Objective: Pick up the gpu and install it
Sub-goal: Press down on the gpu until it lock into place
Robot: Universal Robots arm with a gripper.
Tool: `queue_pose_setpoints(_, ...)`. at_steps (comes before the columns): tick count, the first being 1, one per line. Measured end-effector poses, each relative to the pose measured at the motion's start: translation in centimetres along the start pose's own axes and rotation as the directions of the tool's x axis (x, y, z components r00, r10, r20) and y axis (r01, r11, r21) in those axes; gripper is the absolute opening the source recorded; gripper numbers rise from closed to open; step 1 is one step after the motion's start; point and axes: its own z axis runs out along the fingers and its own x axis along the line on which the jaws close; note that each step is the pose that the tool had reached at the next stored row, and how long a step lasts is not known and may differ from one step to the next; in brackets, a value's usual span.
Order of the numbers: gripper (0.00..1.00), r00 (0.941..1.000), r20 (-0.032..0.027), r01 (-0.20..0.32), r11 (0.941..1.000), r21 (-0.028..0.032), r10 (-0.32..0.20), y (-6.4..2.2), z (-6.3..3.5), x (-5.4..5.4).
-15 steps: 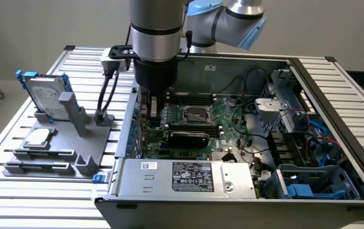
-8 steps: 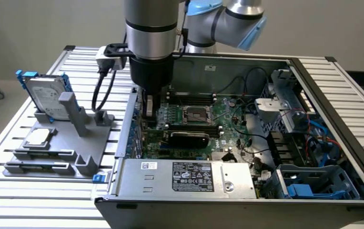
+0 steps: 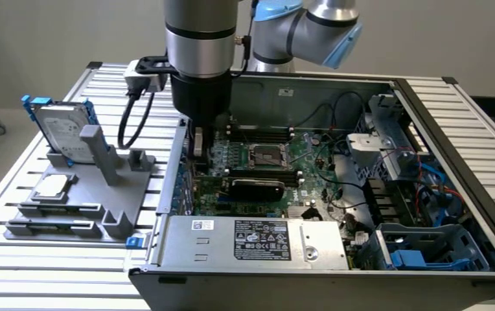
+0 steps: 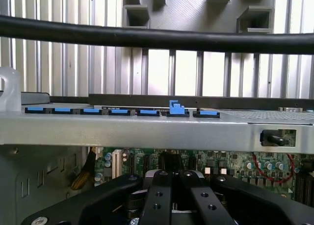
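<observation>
The hand (image 3: 198,152) is closed, lowered inside the open computer case (image 3: 455,116) hard by its wall on the exterior view's left. The gpu (image 3: 252,188), apparently seated, lies on the motherboard (image 3: 312,162) just beside.

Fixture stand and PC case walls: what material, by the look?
Fixture stand: likely plastic, maybe 3D-printed; uniform matte grey, blocky moulded shapes, no glint. PC case: looks like sheet metal; thin folded silver-grey walls with a dull sheen and punched slots.
</observation>
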Motion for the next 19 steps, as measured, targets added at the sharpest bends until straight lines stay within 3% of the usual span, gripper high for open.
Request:
queue_pose_setpoints(6,0.11,1.0000,-0.0052,0.000,1.0000,-0.0060,0.000,0.10,-0.40,0.11)
queue_pose_setpoints(14,0.11,1.0000,-0.0070,0.001,0.9995,-0.0321,-0.001,0.12,-0.48,0.22)
queue_pose_setpoints(19,0.11,1.0000,-0.0068,0.001,0.9993,-0.0379,-0.001,0.12,-0.47,0.22)
